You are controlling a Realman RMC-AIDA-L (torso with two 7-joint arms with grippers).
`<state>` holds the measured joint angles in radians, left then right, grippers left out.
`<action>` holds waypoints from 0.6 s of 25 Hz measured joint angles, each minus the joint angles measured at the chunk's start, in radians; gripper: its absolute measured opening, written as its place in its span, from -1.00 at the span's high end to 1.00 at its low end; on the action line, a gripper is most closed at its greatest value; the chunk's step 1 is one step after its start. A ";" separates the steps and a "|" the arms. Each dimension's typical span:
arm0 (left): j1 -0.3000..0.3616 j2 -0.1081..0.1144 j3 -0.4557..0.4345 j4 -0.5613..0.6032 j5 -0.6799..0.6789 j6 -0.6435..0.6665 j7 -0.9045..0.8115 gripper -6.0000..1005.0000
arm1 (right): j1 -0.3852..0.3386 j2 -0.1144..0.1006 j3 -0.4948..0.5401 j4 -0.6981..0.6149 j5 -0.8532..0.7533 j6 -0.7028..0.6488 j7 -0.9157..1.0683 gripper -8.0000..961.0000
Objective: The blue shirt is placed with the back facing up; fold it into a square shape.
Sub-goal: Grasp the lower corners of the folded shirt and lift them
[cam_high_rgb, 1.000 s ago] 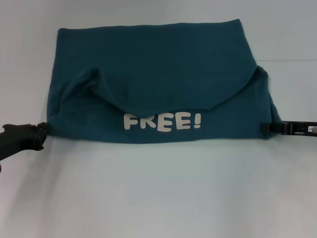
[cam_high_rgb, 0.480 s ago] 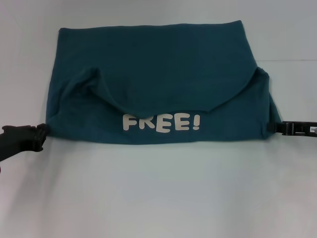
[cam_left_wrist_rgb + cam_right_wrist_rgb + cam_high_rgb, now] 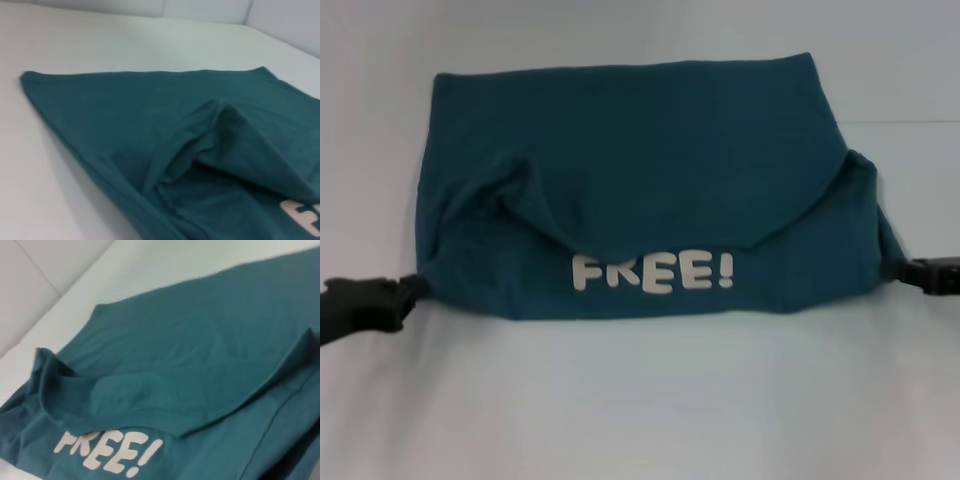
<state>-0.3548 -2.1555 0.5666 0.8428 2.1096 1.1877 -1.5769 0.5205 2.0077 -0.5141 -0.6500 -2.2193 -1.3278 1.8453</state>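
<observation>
Right end effector point(image 3: 905, 268) cut off by frame edge; finger gap hidden.

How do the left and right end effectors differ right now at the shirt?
The left end effector shows more of its black body in the head view; the right end effector is mostly cut off at the frame edge. The left sits lower in frame than the right. Both pinch near corners of the blue shirt.

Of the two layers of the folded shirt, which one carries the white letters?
The lower layer, nearest the robot, shows "FREE!". The plain upper flap overlaps it from behind.
</observation>
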 joint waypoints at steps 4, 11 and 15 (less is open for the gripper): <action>0.026 0.001 -0.020 0.053 0.035 0.162 -0.046 0.93 | -0.054 0.011 0.025 -0.050 0.016 -0.089 -0.069 0.96; 0.044 0.018 -0.157 0.064 0.042 0.433 -0.055 0.93 | -0.142 0.003 0.043 -0.088 0.033 -0.250 -0.173 0.94; 0.071 0.026 -0.224 0.070 0.059 0.581 -0.067 0.93 | -0.191 -0.009 0.046 -0.091 0.031 -0.329 -0.226 0.93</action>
<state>-0.2836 -2.1295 0.3427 0.9126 2.1685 1.7687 -1.6435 0.3290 1.9986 -0.4679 -0.7413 -2.1881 -1.6564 1.6194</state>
